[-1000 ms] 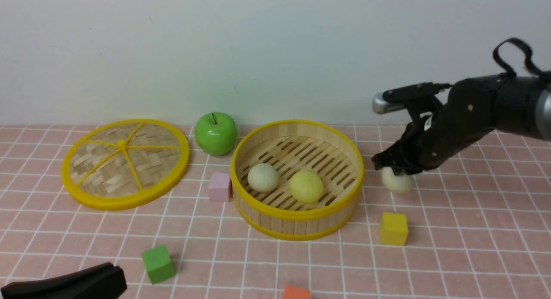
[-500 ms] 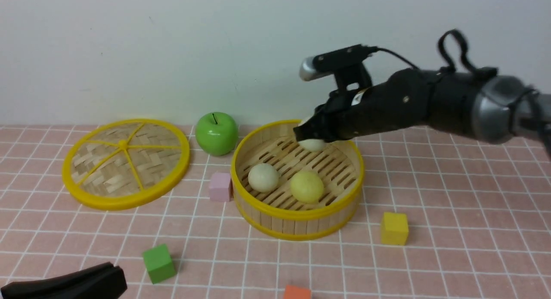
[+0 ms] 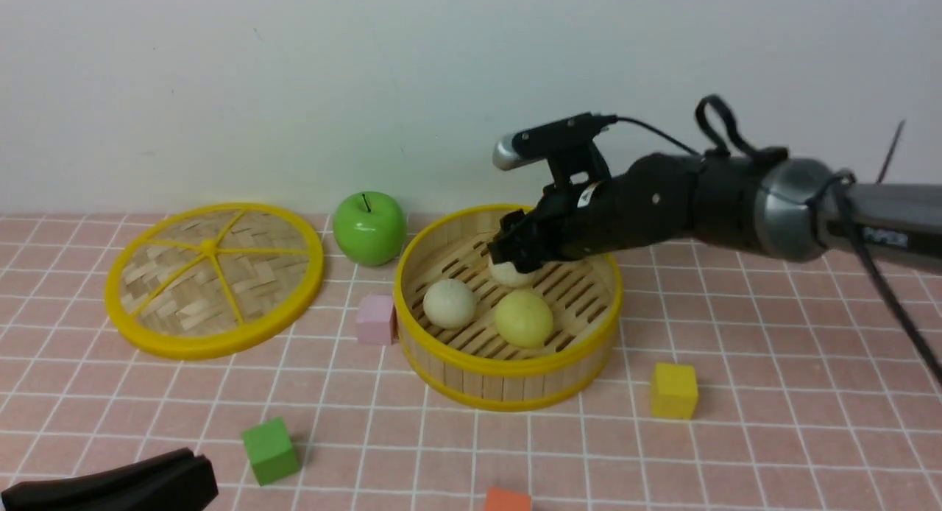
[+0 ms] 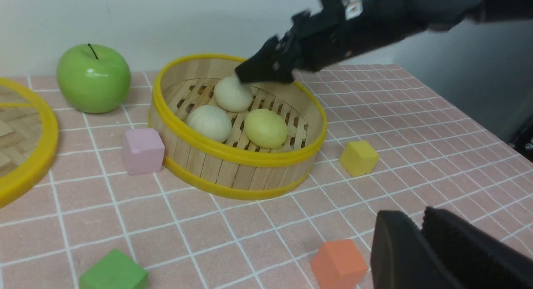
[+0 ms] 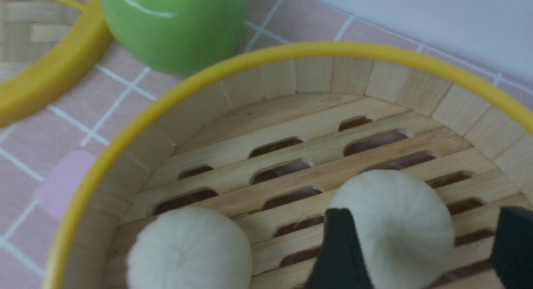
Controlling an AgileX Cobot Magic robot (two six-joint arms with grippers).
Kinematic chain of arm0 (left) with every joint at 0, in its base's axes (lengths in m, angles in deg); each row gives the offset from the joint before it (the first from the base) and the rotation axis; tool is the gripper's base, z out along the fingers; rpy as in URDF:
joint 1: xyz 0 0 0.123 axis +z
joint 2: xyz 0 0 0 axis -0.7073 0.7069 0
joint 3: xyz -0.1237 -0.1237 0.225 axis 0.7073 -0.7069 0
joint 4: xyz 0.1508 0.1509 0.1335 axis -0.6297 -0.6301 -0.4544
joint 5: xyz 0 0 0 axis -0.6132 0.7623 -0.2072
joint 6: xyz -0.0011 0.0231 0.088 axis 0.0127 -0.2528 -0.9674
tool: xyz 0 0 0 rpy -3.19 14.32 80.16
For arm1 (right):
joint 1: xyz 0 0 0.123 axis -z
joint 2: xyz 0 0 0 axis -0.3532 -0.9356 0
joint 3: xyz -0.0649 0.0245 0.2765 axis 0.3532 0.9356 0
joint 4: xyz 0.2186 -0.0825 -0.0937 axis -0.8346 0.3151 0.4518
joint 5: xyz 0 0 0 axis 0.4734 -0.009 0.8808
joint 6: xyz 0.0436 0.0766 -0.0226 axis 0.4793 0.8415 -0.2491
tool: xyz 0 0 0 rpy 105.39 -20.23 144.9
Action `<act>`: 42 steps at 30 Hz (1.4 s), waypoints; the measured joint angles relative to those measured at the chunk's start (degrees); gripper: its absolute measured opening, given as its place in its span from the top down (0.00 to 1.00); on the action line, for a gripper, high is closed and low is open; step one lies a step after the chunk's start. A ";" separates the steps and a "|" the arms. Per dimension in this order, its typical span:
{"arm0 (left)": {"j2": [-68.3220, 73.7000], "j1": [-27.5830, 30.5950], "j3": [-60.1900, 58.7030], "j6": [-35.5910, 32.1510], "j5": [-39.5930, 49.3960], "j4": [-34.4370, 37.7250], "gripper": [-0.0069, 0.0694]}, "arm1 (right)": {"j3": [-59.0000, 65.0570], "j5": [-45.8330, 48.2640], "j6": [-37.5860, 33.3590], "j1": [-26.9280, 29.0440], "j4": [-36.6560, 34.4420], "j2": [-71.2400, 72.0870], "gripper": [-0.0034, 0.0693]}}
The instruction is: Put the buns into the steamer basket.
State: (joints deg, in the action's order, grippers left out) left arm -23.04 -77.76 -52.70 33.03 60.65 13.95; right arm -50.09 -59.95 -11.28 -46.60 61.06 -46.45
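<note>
The right arm (image 3: 736,202) comes in from the right edge of the table (image 3: 773,364) and stretches almost level toward the back middle, with the wrist dipping down a bit at the end. The right gripper (image 3: 510,259) points down and to the left. From its own wrist view the jaws are clearly spread, black fingers (image 5: 337,251) well apart. The left gripper (image 3: 200,473) just sits low at the near left corner, fingers pretty much together, nothing in them.
</note>
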 joint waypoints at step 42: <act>0.00 0.00 -0.04 0.00 0.01 0.00 0.73 | 54.83 18.85 13.33 13.46 15.46 77.47 0.90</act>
State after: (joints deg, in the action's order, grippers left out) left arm -23.04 -77.76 -52.74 33.03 60.67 13.95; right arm 4.74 -41.09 2.05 -33.14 76.53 31.01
